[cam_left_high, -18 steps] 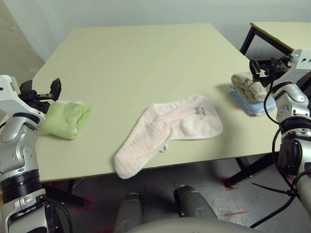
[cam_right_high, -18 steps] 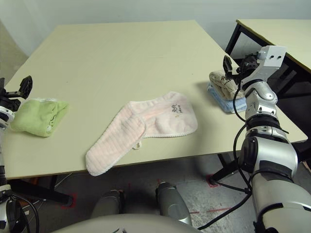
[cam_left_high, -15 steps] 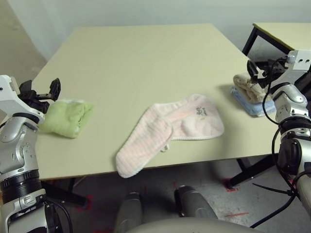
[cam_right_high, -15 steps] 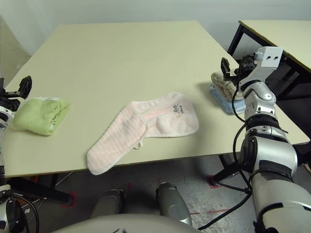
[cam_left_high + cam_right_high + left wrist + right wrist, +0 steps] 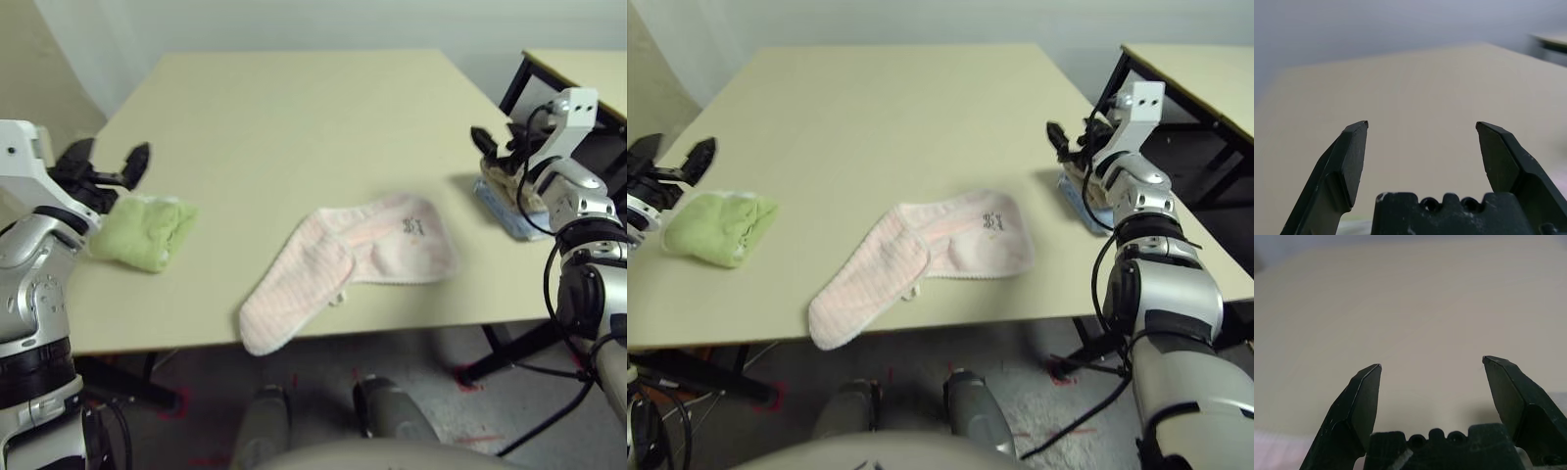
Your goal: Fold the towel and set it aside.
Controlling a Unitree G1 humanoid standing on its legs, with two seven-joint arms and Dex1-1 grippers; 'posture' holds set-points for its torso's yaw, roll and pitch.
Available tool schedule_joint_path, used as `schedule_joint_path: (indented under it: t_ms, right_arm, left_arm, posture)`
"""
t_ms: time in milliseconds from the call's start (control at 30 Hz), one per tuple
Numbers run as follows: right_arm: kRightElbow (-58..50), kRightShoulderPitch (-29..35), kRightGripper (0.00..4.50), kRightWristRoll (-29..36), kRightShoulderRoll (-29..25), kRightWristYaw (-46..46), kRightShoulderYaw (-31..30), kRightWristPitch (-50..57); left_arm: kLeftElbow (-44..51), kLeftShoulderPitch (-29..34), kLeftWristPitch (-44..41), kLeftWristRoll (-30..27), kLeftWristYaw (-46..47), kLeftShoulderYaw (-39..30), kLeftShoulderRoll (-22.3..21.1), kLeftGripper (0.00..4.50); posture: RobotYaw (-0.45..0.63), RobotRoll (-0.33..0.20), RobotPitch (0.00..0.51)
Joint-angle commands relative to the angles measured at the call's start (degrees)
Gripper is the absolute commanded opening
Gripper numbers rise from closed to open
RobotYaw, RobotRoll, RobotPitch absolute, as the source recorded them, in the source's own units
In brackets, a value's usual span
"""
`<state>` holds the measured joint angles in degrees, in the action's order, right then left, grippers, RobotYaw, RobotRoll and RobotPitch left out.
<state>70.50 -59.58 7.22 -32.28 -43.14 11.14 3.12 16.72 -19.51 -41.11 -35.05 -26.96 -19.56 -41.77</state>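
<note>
The pale pink towel [image 5: 348, 259] lies rumpled and partly doubled over near the front of the table [image 5: 294, 108]. Its dark embroidered mark [image 5: 411, 226] faces up, and its near end reaches the front edge. My left gripper [image 5: 110, 162] hovers open at the table's left edge, just behind a green towel, with nothing between its fingers [image 5: 1352, 156]. My right gripper [image 5: 1073, 139] hangs open at the right edge, above a small stack of towels, and its fingers [image 5: 1364, 401] are empty too. Both grippers are well apart from the pink towel.
A folded lime-green towel [image 5: 147, 230] sits at the left edge. A beige towel on a light blue one [image 5: 509, 186] sits at the right edge, partly behind my right arm. A second table [image 5: 588, 69] stands at the far right.
The camera view has shifted a little. My right gripper has swung inward over the table's right edge, and my left gripper has risen slightly. The pink towel has not moved.
</note>
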Motion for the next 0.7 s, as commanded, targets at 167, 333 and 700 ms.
schedule_joint_path:
  t_ms: [167, 333, 700]
  right_arm:
    - [4.21, -5.11, 4.47, -5.66, 1.71, 0.01, -5.09, 7.93]
    - [5.51, -5.02, 4.47, -9.09, 4.48, 2.89, -7.26, 7.89]
    - [6.82, -2.07, 4.47, -13.73, 8.19, 2.94, -10.14, 8.55]
  left_arm:
    - [4.53, -6.47, -9.95, -2.76, -3.59, 8.43, -2.82, 4.50]
    - [8.96, -7.86, -14.24, -4.25, -1.74, 9.75, -1.43, 4.50]
    - [14.49, -5.67, -19.47, -5.64, 1.19, 8.60, -0.76, 4.50]
  posture:
    - [0.15, 0.000, 0.059]
    - [0.19, 0.000, 0.085]
    - [0.25, 0.000, 0.097]
